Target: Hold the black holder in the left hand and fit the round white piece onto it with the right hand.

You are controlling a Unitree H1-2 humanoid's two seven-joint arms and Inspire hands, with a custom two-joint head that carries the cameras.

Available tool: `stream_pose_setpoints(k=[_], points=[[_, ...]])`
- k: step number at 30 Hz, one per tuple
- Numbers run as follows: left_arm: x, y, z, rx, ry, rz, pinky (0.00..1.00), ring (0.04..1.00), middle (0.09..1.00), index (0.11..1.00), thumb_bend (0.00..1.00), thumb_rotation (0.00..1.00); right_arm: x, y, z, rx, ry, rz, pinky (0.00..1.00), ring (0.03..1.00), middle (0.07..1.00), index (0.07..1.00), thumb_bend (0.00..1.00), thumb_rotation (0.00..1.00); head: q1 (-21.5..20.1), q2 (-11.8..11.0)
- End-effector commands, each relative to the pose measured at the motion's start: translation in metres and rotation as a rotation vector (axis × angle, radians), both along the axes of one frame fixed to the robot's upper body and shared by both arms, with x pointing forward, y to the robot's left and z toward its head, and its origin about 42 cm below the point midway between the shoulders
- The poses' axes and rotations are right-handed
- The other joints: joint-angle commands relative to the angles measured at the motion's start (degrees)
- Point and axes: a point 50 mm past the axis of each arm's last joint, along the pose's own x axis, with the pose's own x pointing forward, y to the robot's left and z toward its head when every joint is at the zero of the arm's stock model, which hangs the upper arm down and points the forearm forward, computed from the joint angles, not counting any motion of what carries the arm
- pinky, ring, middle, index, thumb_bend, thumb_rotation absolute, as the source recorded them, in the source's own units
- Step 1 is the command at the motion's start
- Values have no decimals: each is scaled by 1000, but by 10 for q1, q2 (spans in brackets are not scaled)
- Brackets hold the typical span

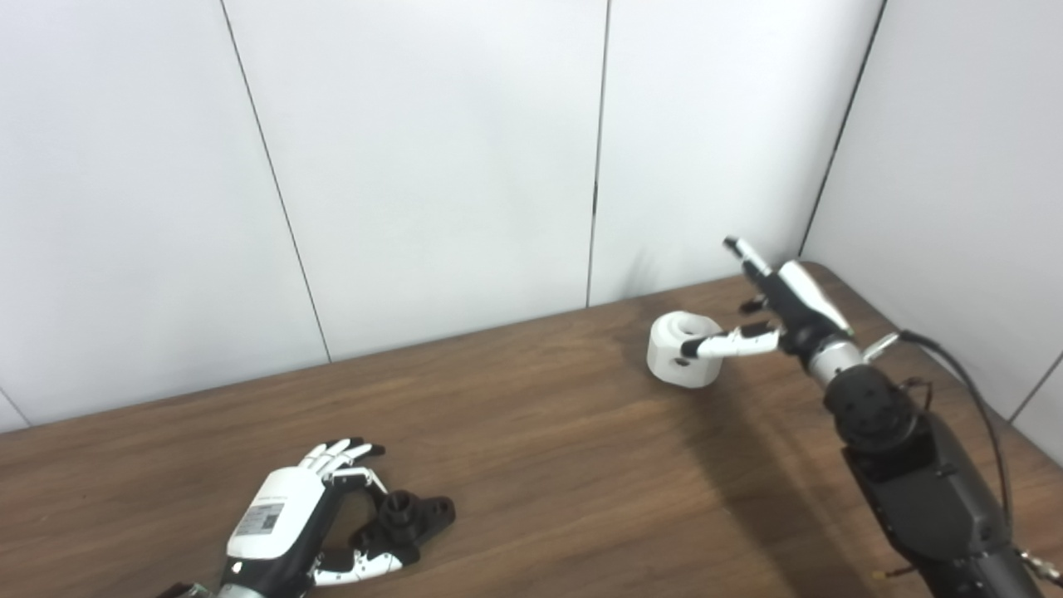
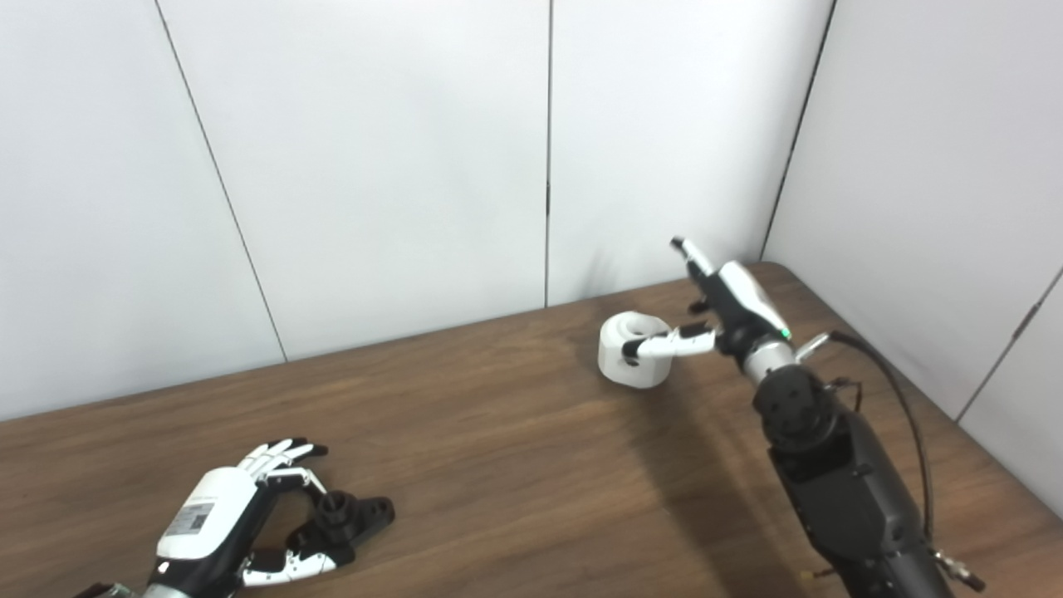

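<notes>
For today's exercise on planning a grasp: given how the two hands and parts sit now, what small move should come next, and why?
Probably close the right hand on the round white piece: its thumb reaches the piece, the other fingers are still extended, and the piece sits on the table.

holder (image 1: 411, 515) black — round piece (image 1: 683, 349) white — table (image 1: 540, 432) brown woodgrain

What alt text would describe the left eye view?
The right hand reaches the round white piece at the far side of a wooden table, its thumb against it; the left hand is around the black holder near the front.
</notes>
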Motion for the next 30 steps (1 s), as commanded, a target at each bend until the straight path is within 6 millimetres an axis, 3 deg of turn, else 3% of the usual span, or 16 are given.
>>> stream_pose_setpoints(k=[1,13,24,30], points=[[-52,21,-73,244,274,-40,939,908,850,486,523,51,11,-9,22,-39,-38,7,752,971,1000,1000,1000,403,-1,1],[-53,18,-69,248,274,-51,925,907,848,486,523,51,29,-26,-13,12,119,33,886,1000,1000,1000,1000,420,0,4],[-56,18,-69,247,285,-51,929,910,847,486,522,51,36,-27,-30,-19,106,-17,865,988,1000,1000,1000,406,4,10],[-58,18,-69,245,285,-51,925,911,844,485,523,51,40,-20,-35,-44,113,-10,831,977,1000,954,983,393,5,13]])
